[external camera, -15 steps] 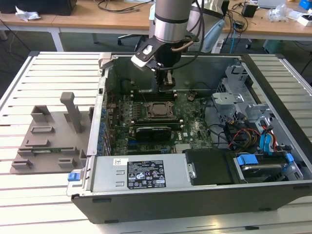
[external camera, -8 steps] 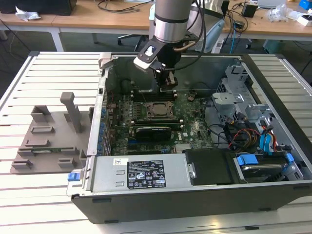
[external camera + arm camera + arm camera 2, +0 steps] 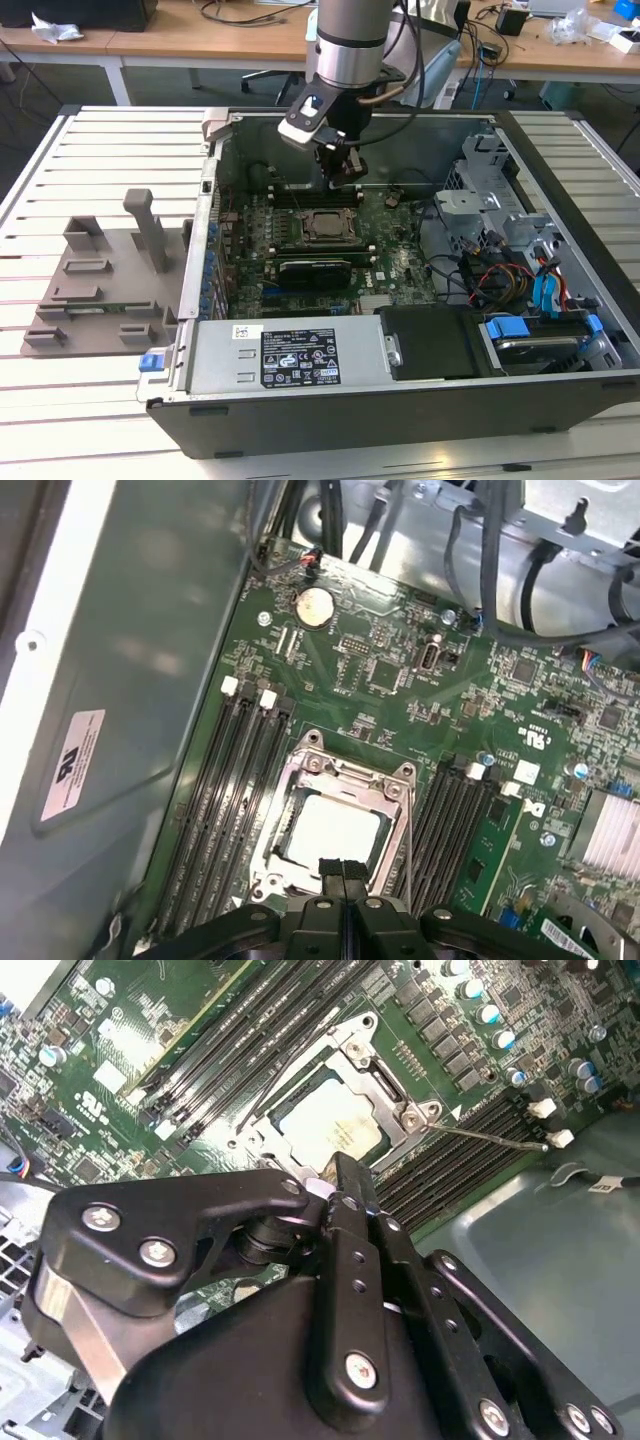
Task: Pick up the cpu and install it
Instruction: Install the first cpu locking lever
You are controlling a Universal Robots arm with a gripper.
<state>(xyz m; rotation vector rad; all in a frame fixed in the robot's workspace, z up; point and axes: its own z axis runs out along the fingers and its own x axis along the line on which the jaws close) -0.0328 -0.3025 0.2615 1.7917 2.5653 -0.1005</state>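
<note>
**Slatted counter [image 3: 100, 140], open case [image 3: 420, 425]: cpu [image 3: 322, 226] in socket frame [image 3: 398, 780]**

Your end effector [image 3: 340, 870] hangs clenched on nothing just above the cpu, which lies flat in that frame at the centre of the exterior view. Seating looks done; latching I can't confirm. Any next move calls for staying clear of the lever wire [image 3: 490, 1136].

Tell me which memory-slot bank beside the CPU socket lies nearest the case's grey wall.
The memory-slot bank running along the grey wall. The other bank lies beyond the cpu, with green board around it.
</note>
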